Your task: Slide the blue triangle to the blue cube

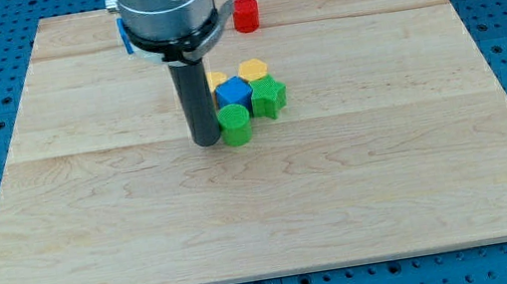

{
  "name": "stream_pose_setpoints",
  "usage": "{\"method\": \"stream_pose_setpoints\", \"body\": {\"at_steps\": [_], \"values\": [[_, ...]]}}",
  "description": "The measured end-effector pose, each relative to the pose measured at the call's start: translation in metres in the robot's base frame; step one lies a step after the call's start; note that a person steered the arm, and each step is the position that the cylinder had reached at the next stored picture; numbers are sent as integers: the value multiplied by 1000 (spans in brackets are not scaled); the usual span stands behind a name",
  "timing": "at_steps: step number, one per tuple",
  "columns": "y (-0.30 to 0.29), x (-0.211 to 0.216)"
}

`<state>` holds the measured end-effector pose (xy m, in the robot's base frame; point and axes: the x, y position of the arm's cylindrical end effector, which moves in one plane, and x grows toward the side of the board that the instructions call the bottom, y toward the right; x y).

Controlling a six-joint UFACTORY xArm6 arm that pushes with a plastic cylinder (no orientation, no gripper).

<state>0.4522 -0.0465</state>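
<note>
The blue cube [233, 93] sits in a tight cluster near the board's middle. A blue block [124, 36] shows only as a sliver at the view's top, left of the arm's body, which hides most of it; its shape cannot be made out. My tip [206, 143] rests on the board just left of the green cylinder [235, 125], touching or nearly touching it, and below-left of the blue cube.
The cluster also holds a green star-like block [269, 96] to the right of the cube, a yellow block [254, 68] above it and a second yellow block [216, 79] partly behind the rod. A red cylinder [246, 14] stands near the wooden board's [92, 206] top edge.
</note>
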Motion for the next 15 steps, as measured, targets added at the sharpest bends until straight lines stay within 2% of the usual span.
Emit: {"method": "stream_pose_setpoints", "body": {"at_steps": [2, 3, 4, 5, 6, 8, 9, 10, 13, 15], "values": [[28, 0], [18, 11], [-46, 22], [-122, -16], [-141, -97], [-160, -216], [-129, -243], [-87, -233], [-117, -163], [-134, -149]]}}
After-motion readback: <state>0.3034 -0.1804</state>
